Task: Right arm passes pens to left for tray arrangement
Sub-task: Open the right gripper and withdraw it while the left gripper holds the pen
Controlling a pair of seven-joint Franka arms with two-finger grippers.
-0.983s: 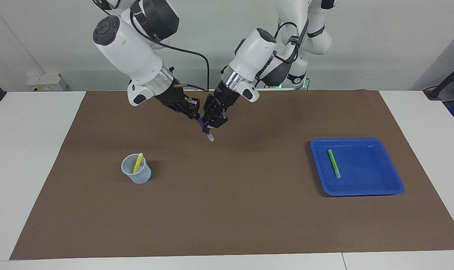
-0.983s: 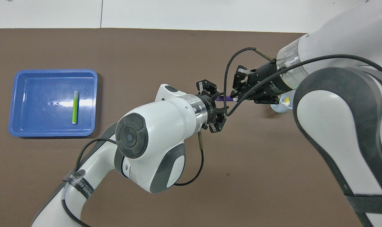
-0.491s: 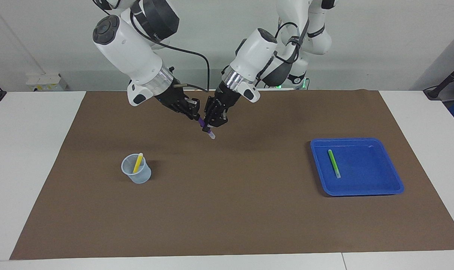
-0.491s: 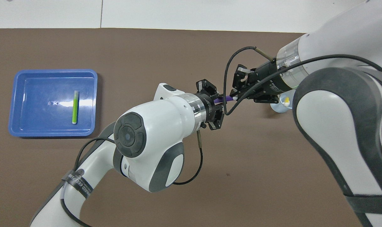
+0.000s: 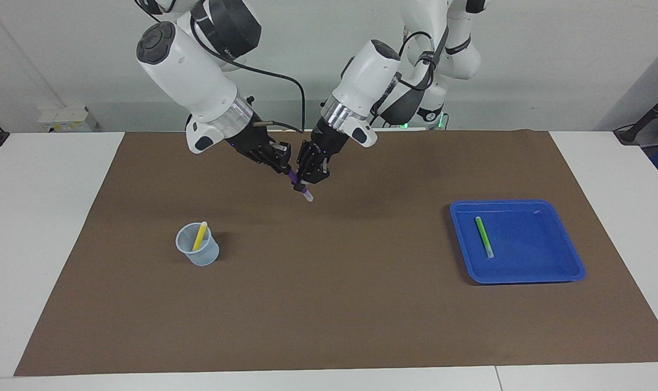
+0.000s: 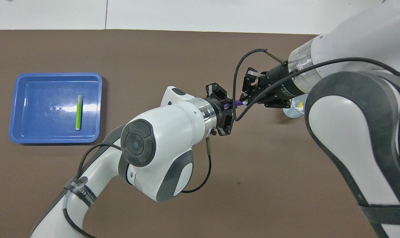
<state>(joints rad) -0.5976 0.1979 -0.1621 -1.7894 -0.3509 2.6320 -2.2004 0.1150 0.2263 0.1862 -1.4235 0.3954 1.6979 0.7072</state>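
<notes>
Both arms meet in the air over the brown mat [image 5: 329,304], above its middle part toward the robots' edge. The right gripper [image 5: 285,167] comes in from the right arm's end and is clenched on the upper, purple part of the purple pen [image 5: 301,190]. The left gripper [image 5: 307,179] comes in from the left arm's end and sits on the same pen, lower down its barrel. Its jaws are drawn in around the pen, but whether they have fully clamped it cannot be told. The pen hangs tilted, with its pale whitish end pointing down toward the mat and clear of it. In the overhead view the purple barrel [image 6: 231,104] shows as a short span bridging the two grippers.

The yellow pen [image 5: 199,235] stands tilted inside the translucent bluish cup [image 5: 198,252], its pale end up and resting against the rim. The cup stands on the mat toward the right arm's end, farther from the robots than the grippers.

The blue tray [image 5: 551,271] lies flat on the mat toward the left arm's end, well apart from the cup. The green pen [image 5: 484,237] lies flat inside the tray, in the part of it toward the table's middle, running roughly nearer-to-farther with its pale end farther from the robots. It touches no other pen.
</notes>
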